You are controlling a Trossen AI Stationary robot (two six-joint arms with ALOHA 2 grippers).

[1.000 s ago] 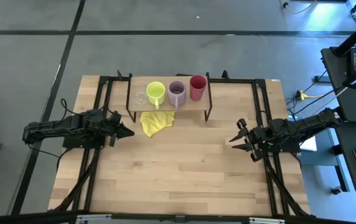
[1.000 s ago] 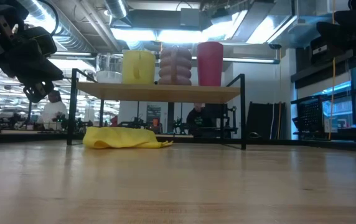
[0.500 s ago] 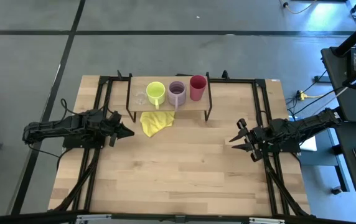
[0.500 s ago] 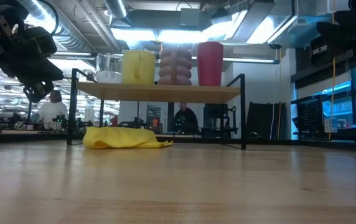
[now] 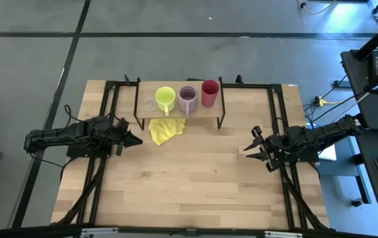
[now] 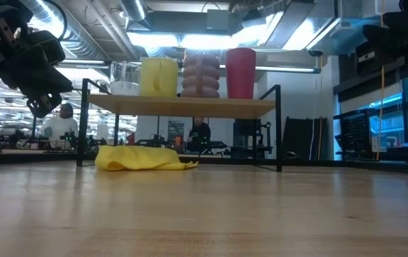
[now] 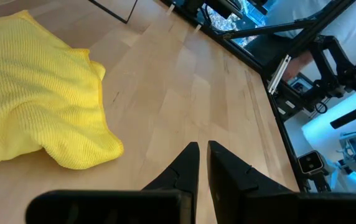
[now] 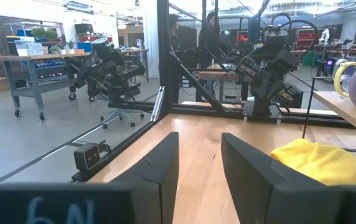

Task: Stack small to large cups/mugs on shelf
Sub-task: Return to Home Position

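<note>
Now left hand (image 5: 137, 139) hovers clenched, empty; right hand (image 5: 250, 149) hovers released, both pointing inward.

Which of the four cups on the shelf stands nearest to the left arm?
The small clear glass, at the row's end beside the yellow mug; the red cup is farthest.

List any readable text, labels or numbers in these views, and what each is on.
"6N", blurred and uncertain: pale marks on the dark housing of the right gripper, right wrist view.
Clear glass, yellow mug, lilac mug, red cup, shelf, yellow cloth: no print visible.
Room beyond the table: any signs are too small to read.
</note>
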